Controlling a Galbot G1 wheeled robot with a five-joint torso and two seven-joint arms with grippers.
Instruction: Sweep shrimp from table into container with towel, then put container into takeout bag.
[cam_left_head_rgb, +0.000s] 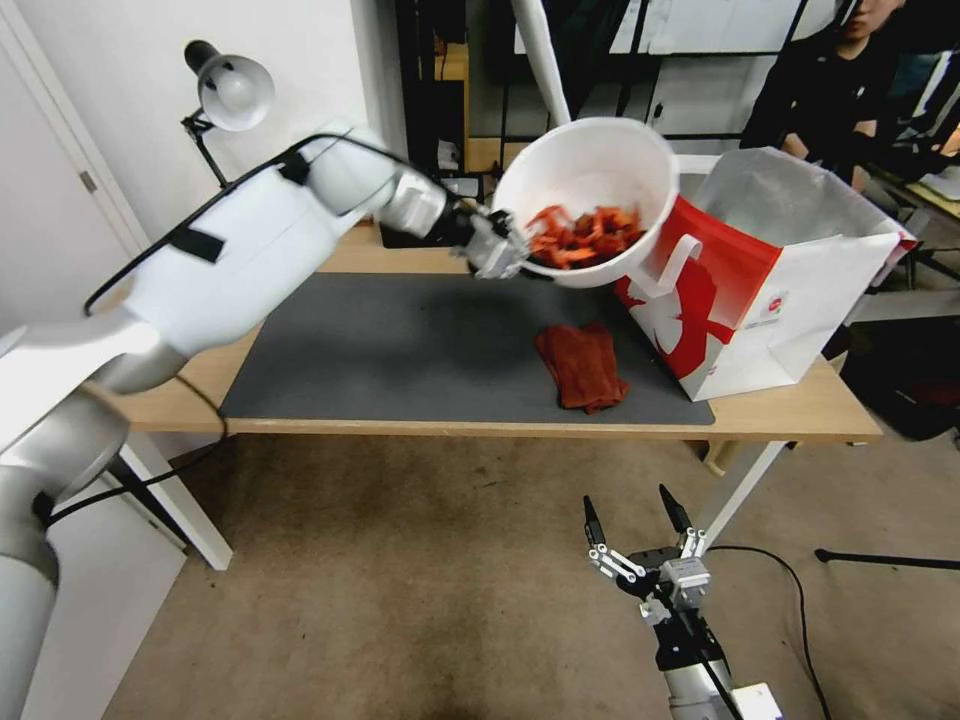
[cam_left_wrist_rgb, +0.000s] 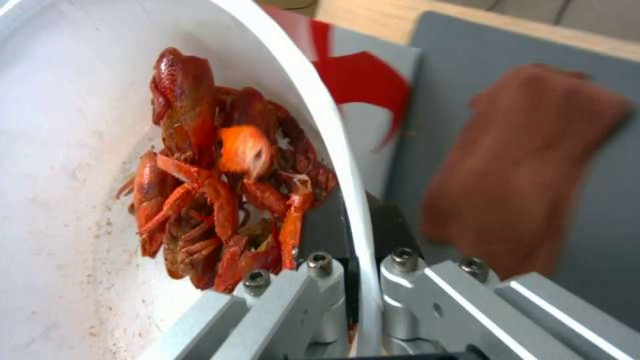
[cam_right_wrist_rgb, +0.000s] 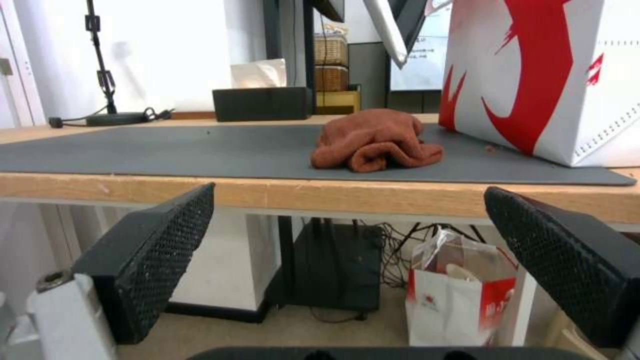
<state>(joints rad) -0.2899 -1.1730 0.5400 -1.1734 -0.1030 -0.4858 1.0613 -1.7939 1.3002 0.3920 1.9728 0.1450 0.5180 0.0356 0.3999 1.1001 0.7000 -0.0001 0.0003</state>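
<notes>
— Container (cam_left_head_rgb: 600, 175) status?
— My left gripper (cam_left_head_rgb: 503, 252) clamps its rim, tilted, shrimp (cam_left_head_rgb: 585, 238) inside, above the takeout bag (cam_left_head_rgb: 770, 290) edge. Towel (cam_left_head_rgb: 582, 365) lies beside the bag (right gripper (cam_left_head_rgb: 637, 520) spread, low).

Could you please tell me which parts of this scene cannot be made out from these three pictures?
- Inside of the red and white paper takeout bag: head view, its own walls hide the floor.
- Lower layer of red-orange shrimp: left wrist view, the top pieces cover it.
- Left gripper pads: both views, the round white plastic container rim covers them where they clamp.
- Folded rust-red towel: blurred in the left wrist view.
- Open right gripper: held in front of the table.
</notes>
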